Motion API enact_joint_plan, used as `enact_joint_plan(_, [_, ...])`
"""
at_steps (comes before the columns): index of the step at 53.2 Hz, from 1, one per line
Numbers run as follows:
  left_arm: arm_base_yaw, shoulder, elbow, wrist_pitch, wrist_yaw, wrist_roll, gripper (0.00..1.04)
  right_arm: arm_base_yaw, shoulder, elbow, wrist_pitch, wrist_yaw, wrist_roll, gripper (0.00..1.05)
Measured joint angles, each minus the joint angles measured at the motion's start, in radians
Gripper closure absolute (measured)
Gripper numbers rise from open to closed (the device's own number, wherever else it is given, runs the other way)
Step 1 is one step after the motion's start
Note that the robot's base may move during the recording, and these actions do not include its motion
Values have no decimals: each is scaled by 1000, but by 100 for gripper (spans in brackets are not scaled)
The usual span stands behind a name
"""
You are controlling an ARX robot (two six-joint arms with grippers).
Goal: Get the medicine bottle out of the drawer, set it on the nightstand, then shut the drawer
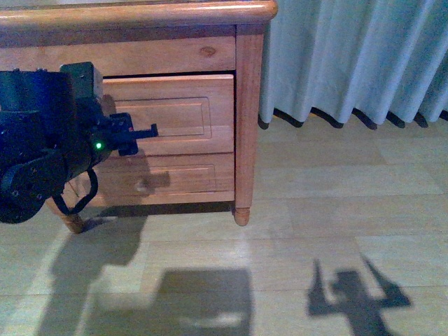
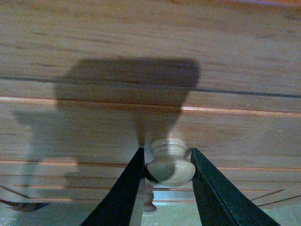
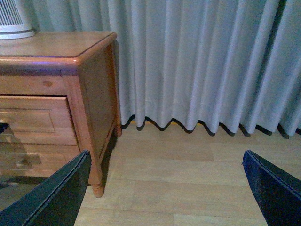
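A pale wood-plank floor (image 1: 336,210) is seen across the front view, marked by dark shadows of the arms, and a light grey pleated curtain (image 1: 350,56) is hung behind it on the right. The small honey-brown wooden nightstand (image 1: 248,105), with its glossy overhanging top, is placed at the upper left, just beside the curtain. Its taller upper drawer (image 1: 175,105), with a panelled honey-brown front, appears to be shut, flush with the frame, so the inside is not shown, and the medicine bottle is seen in no view. The shallower lower drawer (image 1: 182,175) is shut beneath it. The bulky black left arm (image 1: 42,140) is held in front of the drawer's left part, with a small green light lit on it. In the left wrist view the black left fingers (image 2: 124,197) are closed on the drawer's round pale wooden knob (image 2: 170,167), one on each side and close against it. In the right wrist view the black right fingers (image 3: 51,197) are spread wide apart over the floor, with nothing held between them, well apart from the nightstand. A white ribbed cylindrical device (image 3: 14,21) is stood on the nightstand's top, only partly in view. The lower drawer's small knob (image 1: 143,185) lies in the arm's shadow.
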Motion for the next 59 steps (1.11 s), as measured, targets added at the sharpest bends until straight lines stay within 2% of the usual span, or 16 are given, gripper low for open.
enact_joint_plan(18, [-87,-175,-436,201,-114,-68,79,0,0,0,0,0,0,7])
enact_joint_plan(29, [-213,-298,-748,306,-206,-192,78,0,0,0,0,0,0,7])
enact_joint_plan(32, [-242,-329,-795,291,-222,-230,65,0,0,0,0,0,0,7])
enact_joint_plan(36, [-278,-364,-837,278,-198,-256,53,0,0,0,0,0,0,7])
enact_joint_plan(41, [-308,-425,-867,221,-180,-275,38,0,0,0,0,0,0,7])
enact_joint_plan(49, [-279,-586,-911,45,-152,-299,16,0,0,0,0,0,0,7])
enact_joint_plan(53, [-238,-743,-921,-113,-102,-293,5,0,0,0,0,0,0,7])
enact_joint_plan(59, [-114,-1138,-840,-512,25,-220,7,0,0,0,0,0,0,7])
